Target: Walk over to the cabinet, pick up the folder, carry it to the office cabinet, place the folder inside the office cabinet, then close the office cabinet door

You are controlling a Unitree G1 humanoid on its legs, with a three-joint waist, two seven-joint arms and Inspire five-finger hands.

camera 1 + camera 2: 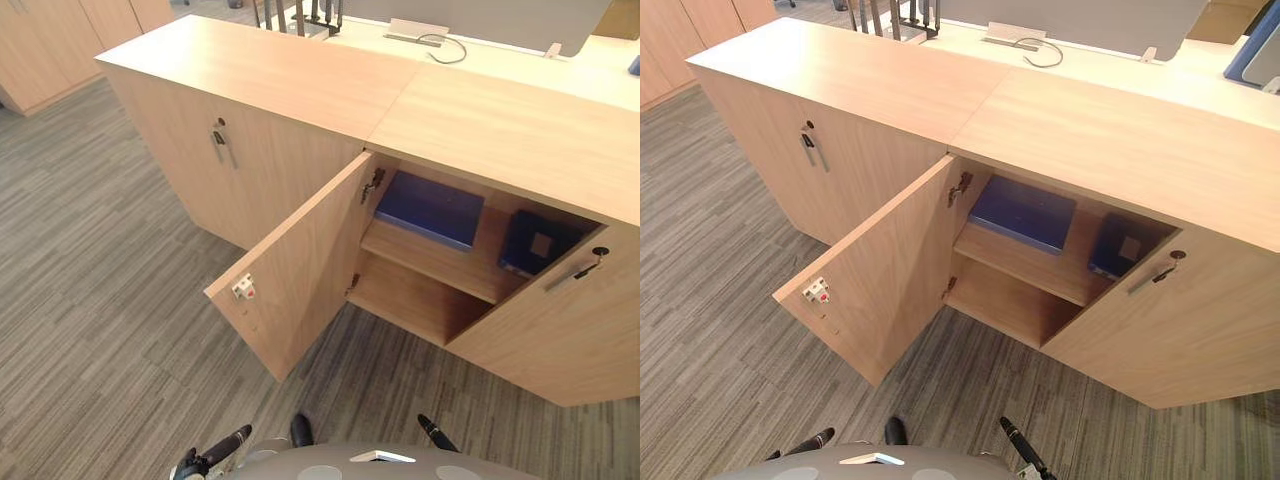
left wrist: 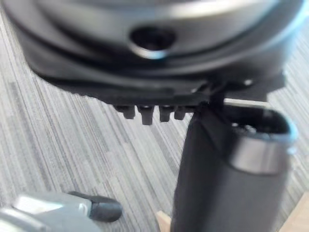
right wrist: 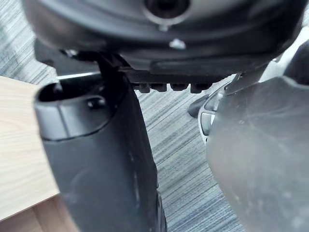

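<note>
Lying flat on the upper shelf [image 1: 440, 262] of the wood-grain office cabinet [image 1: 520, 140], the rectangular blue folder [image 1: 430, 207] sits past the open door [image 1: 300, 270]; left hand [image 2: 145, 72] and right hand [image 3: 169, 43] hang loosely spread.

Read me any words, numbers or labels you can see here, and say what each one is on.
No text here can be read.
Pale label on the dark blue box file inside the office cabinet: too small to read.
White and red catch on the open door: no legible print.
</note>
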